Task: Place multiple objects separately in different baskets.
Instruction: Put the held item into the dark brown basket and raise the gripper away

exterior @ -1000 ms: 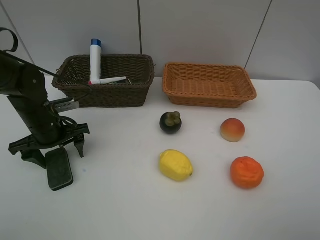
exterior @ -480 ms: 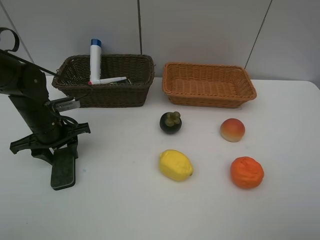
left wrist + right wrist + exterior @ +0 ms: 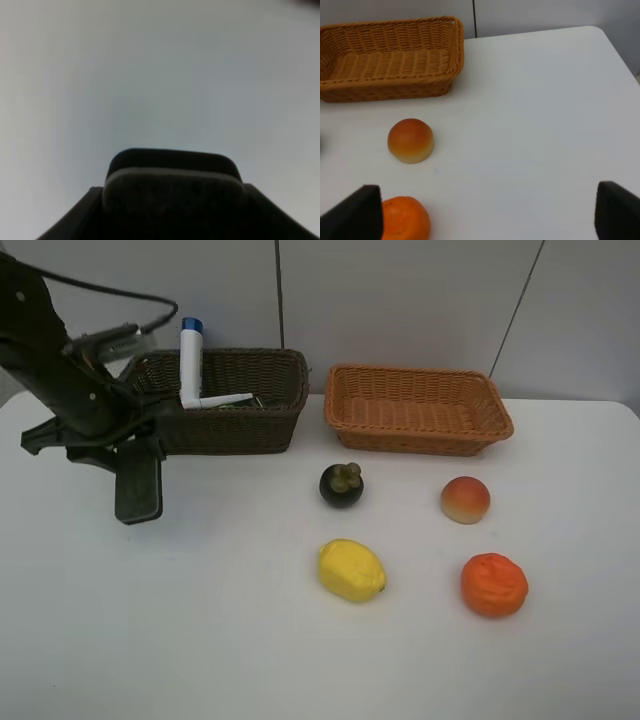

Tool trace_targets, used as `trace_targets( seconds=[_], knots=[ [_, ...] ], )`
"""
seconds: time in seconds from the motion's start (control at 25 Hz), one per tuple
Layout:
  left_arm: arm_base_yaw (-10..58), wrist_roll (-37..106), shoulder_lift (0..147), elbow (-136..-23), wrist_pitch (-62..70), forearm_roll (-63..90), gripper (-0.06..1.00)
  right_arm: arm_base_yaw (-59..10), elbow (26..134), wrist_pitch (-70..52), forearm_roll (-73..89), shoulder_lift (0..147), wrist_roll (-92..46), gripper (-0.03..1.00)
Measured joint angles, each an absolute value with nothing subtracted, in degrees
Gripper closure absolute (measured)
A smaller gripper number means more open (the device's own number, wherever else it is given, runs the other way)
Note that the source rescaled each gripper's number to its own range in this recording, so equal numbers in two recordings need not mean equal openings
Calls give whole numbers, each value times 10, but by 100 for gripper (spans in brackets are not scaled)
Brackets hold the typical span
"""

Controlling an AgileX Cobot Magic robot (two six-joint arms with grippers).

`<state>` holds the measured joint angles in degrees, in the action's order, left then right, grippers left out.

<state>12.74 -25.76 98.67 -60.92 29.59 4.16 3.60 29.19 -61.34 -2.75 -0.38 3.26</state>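
From above, my left claw (image 3: 125, 450) clamps the dark eraser block (image 3: 138, 488), which hangs at eight o'clock of the dark brown basket (image 3: 235, 430). My left wrist view shows that dark eraser block (image 3: 172, 192) pinched tight. My right wrist view shows my right claw (image 3: 486, 212) spread wide, with the peach (image 3: 410, 140) and orange (image 3: 406, 220) nearby.

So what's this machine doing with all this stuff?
The left gripper is shut on a dark eraser block, held beside the dark brown basket, which already holds a white tube and a marker. The mangosteen, lemon, peach and orange lie on the table, none in the light basket. The right gripper hangs open, holding nothing.
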Motion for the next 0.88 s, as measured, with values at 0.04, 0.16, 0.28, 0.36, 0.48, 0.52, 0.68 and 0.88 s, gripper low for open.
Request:
trace_targets(
  seconds=[0.04, 0.16, 0.28, 0.36, 0.48, 0.52, 0.68, 0.88],
  knots=[
    [127, -246, 980, -635, 281, 42, 40, 36, 292, -613, -27, -4, 33, 14],
    [127, -221, 986, -705, 227, 42, 40, 36, 292, -613, -27, -4, 33, 14],
    [127, -214, 1023, -766, 159, 42, 40, 36, 292, -613, -27, -4, 33, 14],
    [127, -209, 1062, -799, 106, 42, 40, 36, 292, -613, -27, -4, 33, 14],
    [128, -190, 1126, -830, 19, 42, 40, 36, 292, -613, -27, -4, 33, 14],
    [129, -184, 1146, -833, 0, 42, 40, 36, 292, -613, -27, -4, 33, 14],
    [129, -157, 1199, -837, -31, 42, 35, 36, 292, -613, -27, -4, 33, 14],
    [129, -149, 1213, -839, -34, 42, -2, 36, 292, -613, -27, -4, 33, 14]
  ],
)
